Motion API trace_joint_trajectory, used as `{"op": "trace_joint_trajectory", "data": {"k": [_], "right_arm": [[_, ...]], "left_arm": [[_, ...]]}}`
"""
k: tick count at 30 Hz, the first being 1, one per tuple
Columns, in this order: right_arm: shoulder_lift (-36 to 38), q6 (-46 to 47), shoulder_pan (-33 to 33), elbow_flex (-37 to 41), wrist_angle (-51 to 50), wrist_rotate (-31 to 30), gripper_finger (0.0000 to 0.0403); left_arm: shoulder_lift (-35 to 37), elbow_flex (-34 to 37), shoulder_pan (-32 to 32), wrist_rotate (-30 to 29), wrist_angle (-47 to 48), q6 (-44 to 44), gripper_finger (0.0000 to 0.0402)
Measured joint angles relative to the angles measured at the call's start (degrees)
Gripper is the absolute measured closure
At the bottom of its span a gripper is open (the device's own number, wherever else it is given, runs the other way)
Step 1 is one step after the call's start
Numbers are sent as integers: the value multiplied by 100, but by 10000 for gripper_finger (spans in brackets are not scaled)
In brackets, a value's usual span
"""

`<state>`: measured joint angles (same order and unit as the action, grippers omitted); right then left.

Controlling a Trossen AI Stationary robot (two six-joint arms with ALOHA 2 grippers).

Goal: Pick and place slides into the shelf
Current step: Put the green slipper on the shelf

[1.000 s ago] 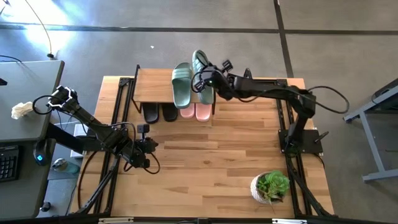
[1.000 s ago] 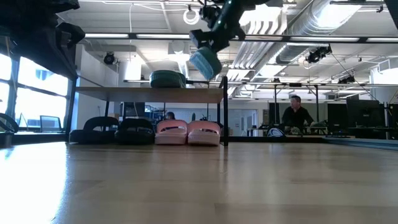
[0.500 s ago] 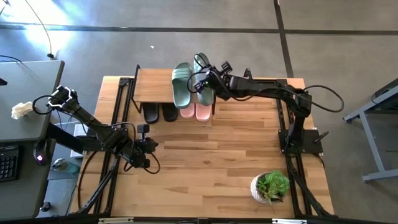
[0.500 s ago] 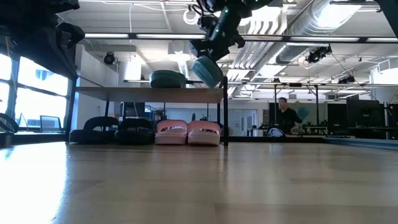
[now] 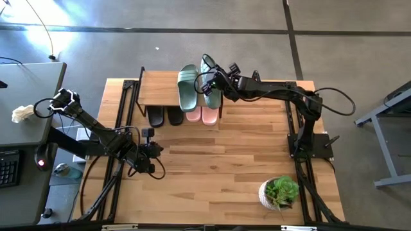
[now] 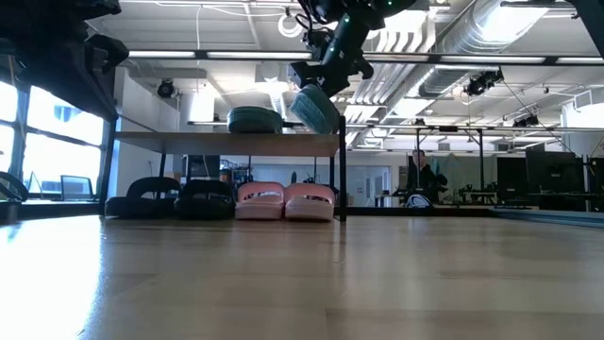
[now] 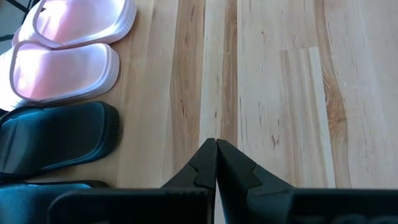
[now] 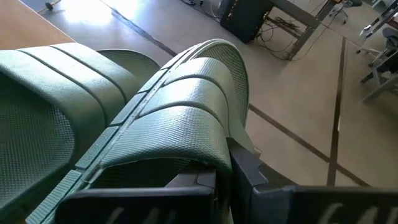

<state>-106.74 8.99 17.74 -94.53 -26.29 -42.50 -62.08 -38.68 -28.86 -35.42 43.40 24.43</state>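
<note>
My right gripper (image 5: 213, 82) is shut on a sage green slide (image 5: 207, 72) above the right end of the shelf (image 5: 157, 88); in the low view this slide (image 6: 313, 106) hangs tilted with its lower edge at the plank top (image 6: 179, 142). The other green slide (image 5: 187, 86) lies sole-down on the shelf top. Under the plank, the pink pair (image 5: 201, 115) and the black pair (image 5: 165, 117) stand on the table. My left gripper (image 5: 153, 150) is shut and hovers over the table's left-middle; its wrist view shows the closed fingertips (image 7: 216, 144) near the pink slides (image 7: 68, 56) and black slides (image 7: 56, 140). My right gripper holds the green slide by its ribbed strap (image 8: 186, 134), at the strap's edge nearest the fingers (image 8: 239, 171); the strap hides exactly how the fingers close on it. The fingers come slanting from the table's right. The slide is tilted, beside the other green slide (image 8: 50, 99).
A potted plant (image 5: 280, 192) stands near the table's near right corner. The wooden tabletop (image 5: 218, 160) stretches in front of the shelf. A grey desk with a keyboard (image 5: 26, 128) is left of the table. A person (image 6: 420, 179) moves in the room behind.
My right gripper has carried the green slide a little down toward the shelf top, staying shut on it. The slide stays tilted, its lower edge now down at the plank.
</note>
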Motion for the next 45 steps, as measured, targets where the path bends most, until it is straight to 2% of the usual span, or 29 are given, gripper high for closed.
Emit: {"op": "trace_joint_trajectory", "data": {"k": [11,21,27,32,39,45], "right_arm": [[0,-43,19,0,-6,123,400],[0,112,103,1,-5,168,317],[0,138,105,1,78,18,291],[0,148,105,1,128,10,288],[0,83,107,2,117,685,288],[0,-91,103,3,-73,783,288]], "left_arm": [[-1,0,0,2,0,8,401],[-1,0,-2,48,0,45,401],[-1,0,-2,50,0,48,401],[-1,0,-1,52,3,108,401],[-1,0,-2,153,4,119,401],[-1,0,-2,157,4,128,401]]}}
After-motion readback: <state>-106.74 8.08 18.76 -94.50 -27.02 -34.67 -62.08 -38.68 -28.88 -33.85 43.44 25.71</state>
